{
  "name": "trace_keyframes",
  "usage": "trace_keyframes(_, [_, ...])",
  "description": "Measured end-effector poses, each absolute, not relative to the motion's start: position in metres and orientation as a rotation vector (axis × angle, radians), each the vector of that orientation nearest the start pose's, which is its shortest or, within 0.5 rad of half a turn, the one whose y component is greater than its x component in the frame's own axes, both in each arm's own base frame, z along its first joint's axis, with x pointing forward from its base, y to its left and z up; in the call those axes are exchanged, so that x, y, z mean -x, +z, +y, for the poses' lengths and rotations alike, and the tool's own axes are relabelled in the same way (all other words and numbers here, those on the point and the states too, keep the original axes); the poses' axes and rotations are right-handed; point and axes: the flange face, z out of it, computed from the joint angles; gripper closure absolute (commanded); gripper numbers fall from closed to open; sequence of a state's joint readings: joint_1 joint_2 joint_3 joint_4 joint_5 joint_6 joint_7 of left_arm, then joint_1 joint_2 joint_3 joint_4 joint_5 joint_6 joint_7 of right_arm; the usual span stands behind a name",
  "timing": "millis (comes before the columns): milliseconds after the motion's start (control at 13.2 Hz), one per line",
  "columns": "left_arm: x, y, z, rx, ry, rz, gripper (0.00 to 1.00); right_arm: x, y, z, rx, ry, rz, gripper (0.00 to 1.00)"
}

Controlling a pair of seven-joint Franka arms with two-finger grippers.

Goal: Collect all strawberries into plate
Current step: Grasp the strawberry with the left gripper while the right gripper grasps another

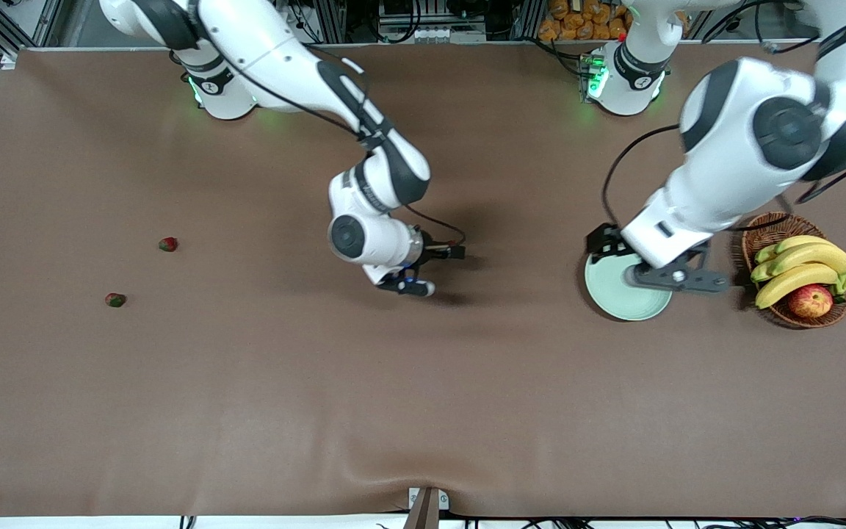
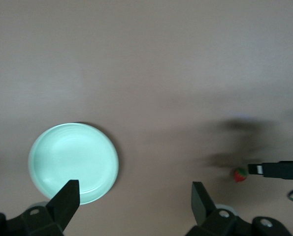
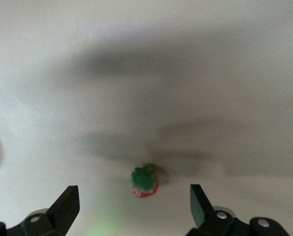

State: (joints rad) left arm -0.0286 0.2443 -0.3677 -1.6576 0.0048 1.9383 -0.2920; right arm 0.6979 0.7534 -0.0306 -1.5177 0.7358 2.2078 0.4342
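Note:
Two strawberries (image 1: 167,244) (image 1: 115,300) lie on the brown table toward the right arm's end. A third strawberry (image 3: 145,181), red with a green leafy top, lies on the table under my right gripper (image 3: 134,209), just ahead of the gap between its open jaws; it also shows in the left wrist view (image 2: 240,174). In the front view the right gripper (image 1: 438,270) is over the table's middle and hides that berry. The mint-green plate (image 1: 617,297) is empty (image 2: 73,162). My left gripper (image 1: 676,279) hangs open and empty over the plate's edge (image 2: 135,206).
A brown wicker basket (image 1: 761,239) with bananas (image 1: 801,268) and a red-yellow apple (image 1: 810,300) stands beside the plate at the left arm's end. The brown cloth has a fold near the front edge (image 1: 393,470).

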Motion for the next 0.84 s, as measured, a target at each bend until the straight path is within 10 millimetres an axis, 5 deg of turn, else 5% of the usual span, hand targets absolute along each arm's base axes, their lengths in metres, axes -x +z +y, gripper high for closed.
trace_keyframes(228, [-0.588,0.446,-0.279,3.255,0.009,0.111,0.0,-0.601,0.271,0.354,2.769,0.469,0.291,0.0])
trace_keyframes(456, [-0.578,0.412,-0.337,3.282,0.035,0.141,0.0,-0.627,0.311,0.247,2.885,0.552,0.34,0.0])
trace_keyframes(836, [-0.532,0.33,-0.429,3.177,0.037,-0.025,0.05,-0.637,0.293,0.105,3.063,0.667,0.277,0.0])
